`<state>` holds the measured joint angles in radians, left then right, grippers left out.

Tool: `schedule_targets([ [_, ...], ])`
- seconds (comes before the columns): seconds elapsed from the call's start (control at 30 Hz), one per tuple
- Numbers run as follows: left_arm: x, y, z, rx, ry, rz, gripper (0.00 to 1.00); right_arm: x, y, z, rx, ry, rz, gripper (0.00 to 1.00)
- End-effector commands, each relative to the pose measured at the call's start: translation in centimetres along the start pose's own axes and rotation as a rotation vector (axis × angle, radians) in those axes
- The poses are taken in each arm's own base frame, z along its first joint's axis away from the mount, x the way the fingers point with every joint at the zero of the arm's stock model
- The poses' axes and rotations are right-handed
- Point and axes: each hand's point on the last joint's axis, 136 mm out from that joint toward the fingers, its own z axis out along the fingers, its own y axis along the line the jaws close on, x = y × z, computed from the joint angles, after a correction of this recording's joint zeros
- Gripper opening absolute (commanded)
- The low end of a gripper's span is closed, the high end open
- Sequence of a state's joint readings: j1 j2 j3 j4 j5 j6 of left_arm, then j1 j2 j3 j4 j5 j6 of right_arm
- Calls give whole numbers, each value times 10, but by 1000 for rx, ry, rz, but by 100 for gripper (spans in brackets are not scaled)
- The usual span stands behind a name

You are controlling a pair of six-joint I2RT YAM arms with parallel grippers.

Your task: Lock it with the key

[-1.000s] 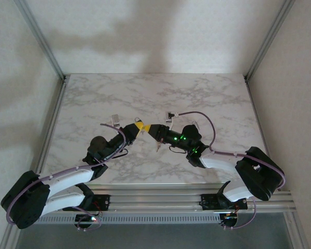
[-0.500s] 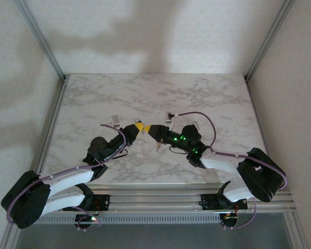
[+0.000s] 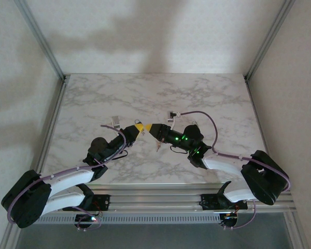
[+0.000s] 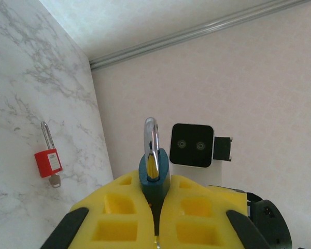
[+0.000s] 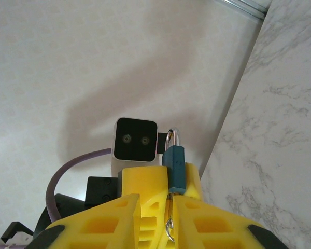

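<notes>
1. The left gripper [image 4: 154, 188] had its yellow fingers [image 4: 119, 218] pressed together on the body of a teal padlock [image 4: 154, 175], pinching it from both sides.
2. The padlock's steel shackle [image 4: 151, 136] stood clear beyond the fingertips. It was seen edge-on, so whether it was seated in the body could not be told.
3. The right gripper [image 5: 170, 207] faced the left one tip to tip. Its fingers were part open around the key [image 5: 170, 223], whose ringed end showed in the narrow gap between them.
4. The key's far end met the underside of the teal padlock. How far it had entered could not be told.
5. In the top view both grippers and the padlock were held above the marble table [image 3: 93, 98]. They sat about midway between its left and right edges, and somewhat nearer its near edge than its far one.
6. A second, red padlock [image 4: 47, 161] lay flat on the table in the near half, apart from both grippers. A small grey key [image 4: 54, 180] was at its base.
7. The black camera box [image 4: 192, 145] of the right wrist appeared just behind the teal padlock, against a pale wall.
</notes>
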<state>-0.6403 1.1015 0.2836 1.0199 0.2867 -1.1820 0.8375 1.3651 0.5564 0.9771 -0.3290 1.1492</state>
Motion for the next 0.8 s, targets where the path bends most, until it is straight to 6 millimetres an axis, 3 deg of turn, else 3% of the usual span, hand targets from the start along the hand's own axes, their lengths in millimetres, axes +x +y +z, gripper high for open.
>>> schedule_targets([
  [0.0, -2, -10, 0, 38, -17, 11, 0, 0, 9, 3, -36, -10, -10, 22],
  [0.77, -7, -9, 1, 39, -44, -64, 0, 11, -7, 6, -19, 10, 18, 24],
])
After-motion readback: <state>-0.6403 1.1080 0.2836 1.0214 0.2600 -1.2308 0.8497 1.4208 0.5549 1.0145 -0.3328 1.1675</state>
